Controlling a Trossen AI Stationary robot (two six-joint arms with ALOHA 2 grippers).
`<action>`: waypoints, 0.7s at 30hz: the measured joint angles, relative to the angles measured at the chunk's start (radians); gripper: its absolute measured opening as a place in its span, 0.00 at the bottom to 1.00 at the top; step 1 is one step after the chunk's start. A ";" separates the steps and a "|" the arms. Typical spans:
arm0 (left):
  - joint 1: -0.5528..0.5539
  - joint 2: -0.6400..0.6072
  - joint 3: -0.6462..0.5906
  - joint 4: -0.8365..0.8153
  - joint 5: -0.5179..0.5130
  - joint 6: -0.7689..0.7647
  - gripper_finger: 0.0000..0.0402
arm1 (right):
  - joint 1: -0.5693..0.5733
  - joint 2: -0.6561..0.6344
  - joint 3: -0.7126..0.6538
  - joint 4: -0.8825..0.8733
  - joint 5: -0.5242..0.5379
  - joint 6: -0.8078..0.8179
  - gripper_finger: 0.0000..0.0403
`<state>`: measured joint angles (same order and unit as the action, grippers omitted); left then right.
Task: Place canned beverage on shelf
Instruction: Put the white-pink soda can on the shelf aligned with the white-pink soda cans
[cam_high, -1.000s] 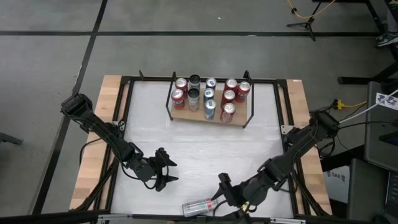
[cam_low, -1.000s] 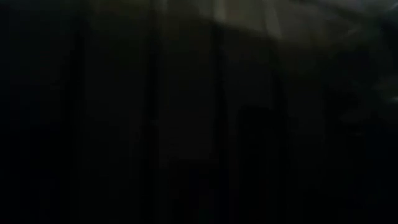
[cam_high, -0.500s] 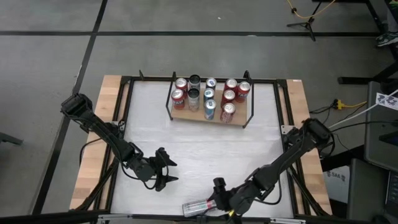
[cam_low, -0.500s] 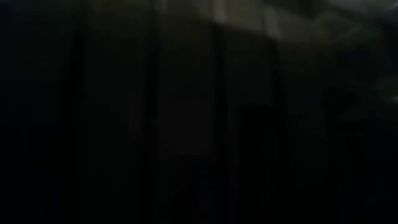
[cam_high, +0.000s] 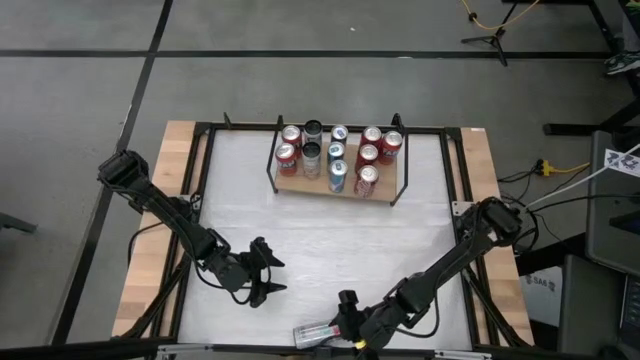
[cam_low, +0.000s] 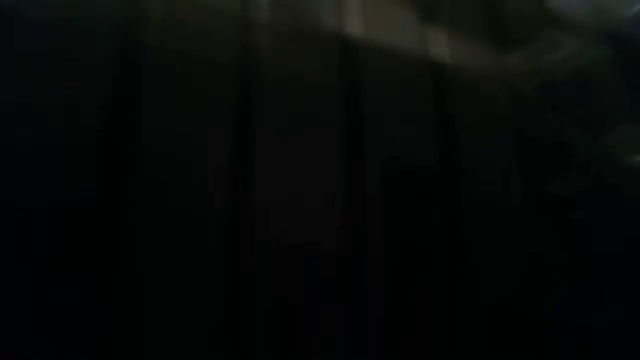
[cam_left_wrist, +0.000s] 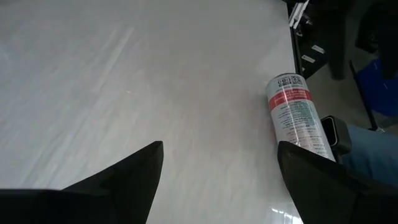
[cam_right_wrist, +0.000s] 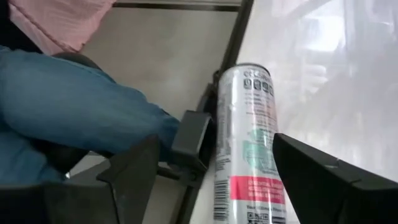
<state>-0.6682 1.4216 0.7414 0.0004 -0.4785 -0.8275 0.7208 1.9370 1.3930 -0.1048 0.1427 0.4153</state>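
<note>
High view: right tool (cam_high: 343, 325), fingers apart, above fallen can (cam_high: 318, 333).

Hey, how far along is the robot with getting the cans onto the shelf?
Done: eleven cans stand on the shelf. In hand: the right gripper has open fingers above the lying can at the table's near edge, not closed. The left gripper waits open. Left: grasp, carry, stand it on the shelf.
</note>
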 joint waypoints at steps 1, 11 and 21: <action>0.000 0.000 0.000 0.000 0.000 0.000 0.77 | 0.000 0.007 0.000 -0.001 0.008 0.000 0.75; 0.000 0.000 0.000 0.000 0.001 0.000 0.77 | 0.000 0.047 0.001 -0.086 0.094 -0.001 0.75; 0.000 0.000 0.000 0.000 0.001 0.000 0.77 | 0.000 0.046 0.001 -0.130 0.065 -0.001 0.75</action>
<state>-0.6682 1.4212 0.7414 0.0002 -0.4774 -0.8273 0.7208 1.9835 1.3941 -0.2347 0.2077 0.4146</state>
